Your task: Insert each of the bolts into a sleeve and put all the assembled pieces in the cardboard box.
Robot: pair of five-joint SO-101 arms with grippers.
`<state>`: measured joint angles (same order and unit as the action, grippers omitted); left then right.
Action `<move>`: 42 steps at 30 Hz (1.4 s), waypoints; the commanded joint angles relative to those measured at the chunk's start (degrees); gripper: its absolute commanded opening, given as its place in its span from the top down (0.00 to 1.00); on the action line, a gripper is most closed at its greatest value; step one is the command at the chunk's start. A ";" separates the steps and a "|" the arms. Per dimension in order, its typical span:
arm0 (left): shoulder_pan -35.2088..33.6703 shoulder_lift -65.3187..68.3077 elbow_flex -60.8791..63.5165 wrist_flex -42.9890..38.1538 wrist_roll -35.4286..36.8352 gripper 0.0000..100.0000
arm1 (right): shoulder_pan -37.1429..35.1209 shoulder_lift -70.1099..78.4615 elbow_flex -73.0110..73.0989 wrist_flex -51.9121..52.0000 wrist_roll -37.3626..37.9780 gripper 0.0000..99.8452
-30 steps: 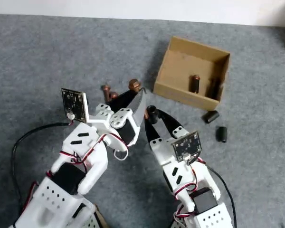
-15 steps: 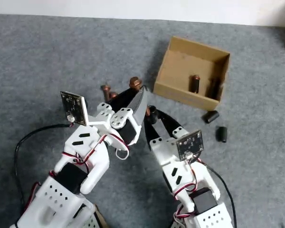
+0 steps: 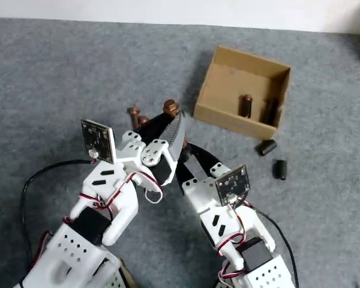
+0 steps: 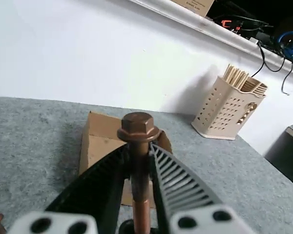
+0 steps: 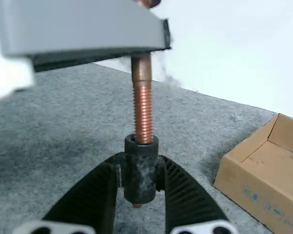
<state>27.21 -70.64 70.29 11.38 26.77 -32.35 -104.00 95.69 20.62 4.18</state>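
My left hand (image 4: 138, 146) is pinched on a bolt (image 4: 138, 130), gripping the smooth shank just under the hexagonal head, with the bolt standing upright and its threads pointing down. My right hand (image 5: 141, 170) sits directly below, its fingers pressed against a black sleeve (image 5: 141, 157) that it holds upright. The threaded end of the bolt is inside the sleeve's top opening, and a small copper tip shows at the sleeve's lower end. In the high view both my arms lean in towards each other, so the two hands meet tip to tip near the middle of the grey worktop (image 3: 48, 78), left over right. Just beside my left fingers two loose bolts (image 3: 134, 113) lie on the worktop, close enough to crowd that side. The cardboard box (image 3: 228, 120) sits a little beyond the hands on my right side, open at the top, its near wall facing me. Inside it lie assembled pieces (image 3: 246, 105); one shows its copper head and the other, darker one is up against the side wall. Two loose sleeves (image 3: 265, 147) lie near the box's front corner, apart from both hands. The worktop to my far left and behind the box is open carpet, and a beige slotted holder (image 4: 232, 107) stands off by the white wall
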 commanded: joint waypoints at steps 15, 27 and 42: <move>-1.71 -0.84 3.38 -0.53 -6.15 0.99 | -0.48 -0.40 8.04 -0.04 -0.53 0.99; 1.89 -1.54 2.59 19.69 -8.35 0.81 | 6.02 0.13 7.96 0.13 -0.88 0.99; -13.41 -1.63 -3.21 35.16 -8.09 0.78 | 19.21 -0.31 7.96 5.14 -0.62 0.99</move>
<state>18.68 -71.34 69.41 46.37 18.77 -16.53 -103.65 95.78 25.89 3.82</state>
